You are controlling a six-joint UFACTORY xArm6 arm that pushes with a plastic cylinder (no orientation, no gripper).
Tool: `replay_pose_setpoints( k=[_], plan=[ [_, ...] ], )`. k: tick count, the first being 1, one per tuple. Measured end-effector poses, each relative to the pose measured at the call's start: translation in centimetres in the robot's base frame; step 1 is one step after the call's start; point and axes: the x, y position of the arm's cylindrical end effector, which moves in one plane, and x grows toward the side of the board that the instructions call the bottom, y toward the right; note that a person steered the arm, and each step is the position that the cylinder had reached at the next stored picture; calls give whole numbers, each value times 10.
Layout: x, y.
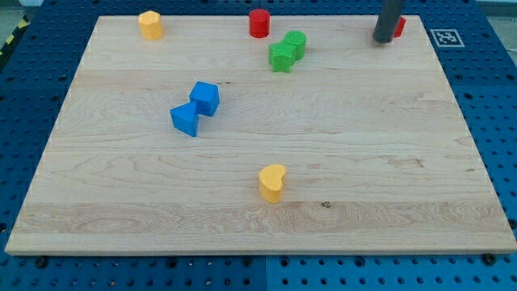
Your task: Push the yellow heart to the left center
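Note:
The yellow heart stands on the wooden board, below its middle. My tip is at the view's top right, far from the heart, right in front of a red block that it partly hides. The rod comes down from the view's top edge.
A yellow block sits at the top left. A red cylinder sits at top centre. Two green blocks touch each other just below it to the right. Two blue blocks touch each other left of centre. The board lies on a blue pegboard.

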Motion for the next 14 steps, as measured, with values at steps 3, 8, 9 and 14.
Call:
replay_pose_setpoints(
  k=[3, 8, 9, 14],
  plan=[
    [22, -57],
    [249, -47],
    [301, -93],
    [334, -269]
  ],
)
